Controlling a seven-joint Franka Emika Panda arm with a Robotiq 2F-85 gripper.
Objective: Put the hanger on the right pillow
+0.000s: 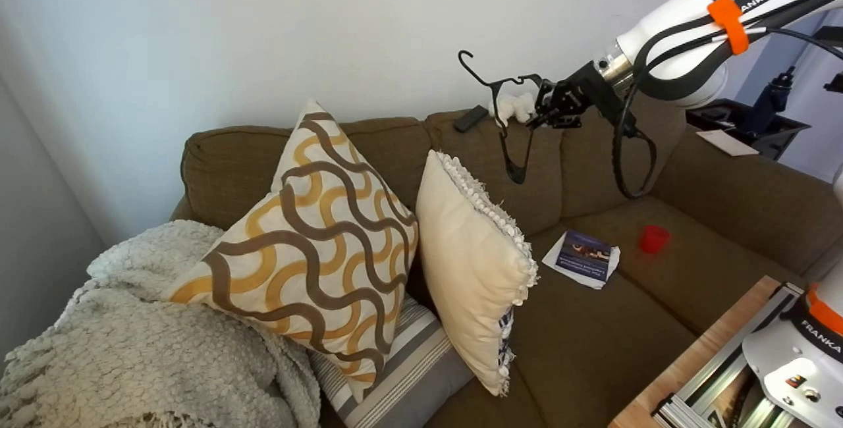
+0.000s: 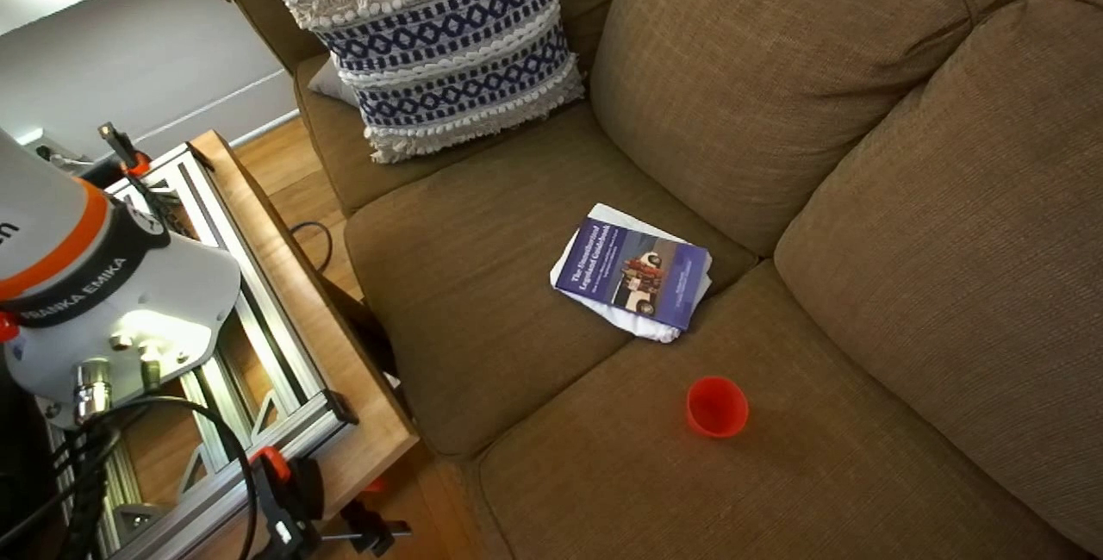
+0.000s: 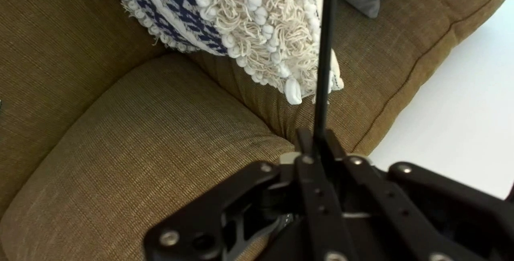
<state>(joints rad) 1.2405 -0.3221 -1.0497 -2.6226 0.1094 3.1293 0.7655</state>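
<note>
A brown sofa (image 1: 593, 336) stands before a pale wall (image 1: 230, 33). The arm (image 1: 681, 16) slants downward over the seating; its gripper (image 3: 317, 140) is clenched on the hanger (image 3: 326, 48). Hanger: thin, black, hook uppermost, suspended near the cream pillow (image 1: 461, 263), apart from it.

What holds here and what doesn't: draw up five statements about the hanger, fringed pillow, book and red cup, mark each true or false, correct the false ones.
1. The end effector is shut on the hanger. True.
2. One face of the fringed pillow bears a navy pattern. True.
3. The hanger rests on the fringed pillow. False: it is held in the air, clear of the pillow.
4. The book has a picture on its cover. True.
5. The red cup stands on the book. False: it is on the sofa seat.
</note>
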